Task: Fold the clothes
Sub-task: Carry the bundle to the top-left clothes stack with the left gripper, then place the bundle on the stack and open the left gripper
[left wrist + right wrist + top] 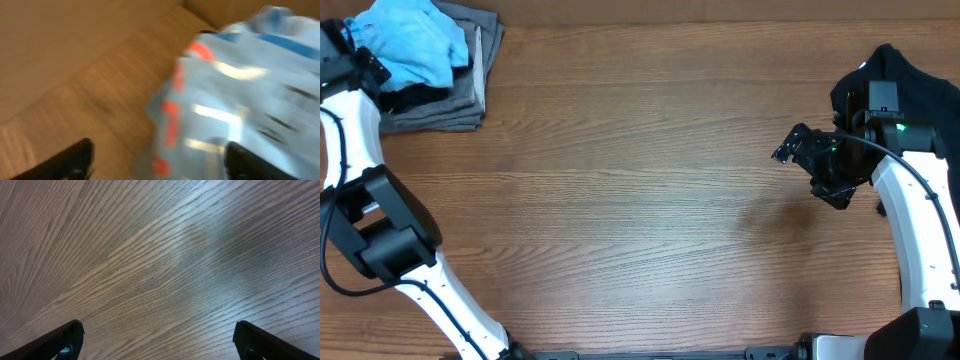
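The clothes (412,42), a light blue T-shirt, lie bunched at the far left corner on top of a stack of grey folded garments (470,100). My left gripper (388,88) is at the near edge of that bundle. In the blurred left wrist view the shirt (240,85) shows orange-red marks, and the left gripper (159,161) stands open, its fingers wide apart with the shirt's edge between and beyond them. My right gripper (812,172) hovers over bare wood at the right. It is open (159,340) with nothing between its fingers.
A black garment (910,80) lies at the far right, partly under the right arm. The wooden table (640,180) stretches between the two arms. The grey stack sits close to the table's far edge.
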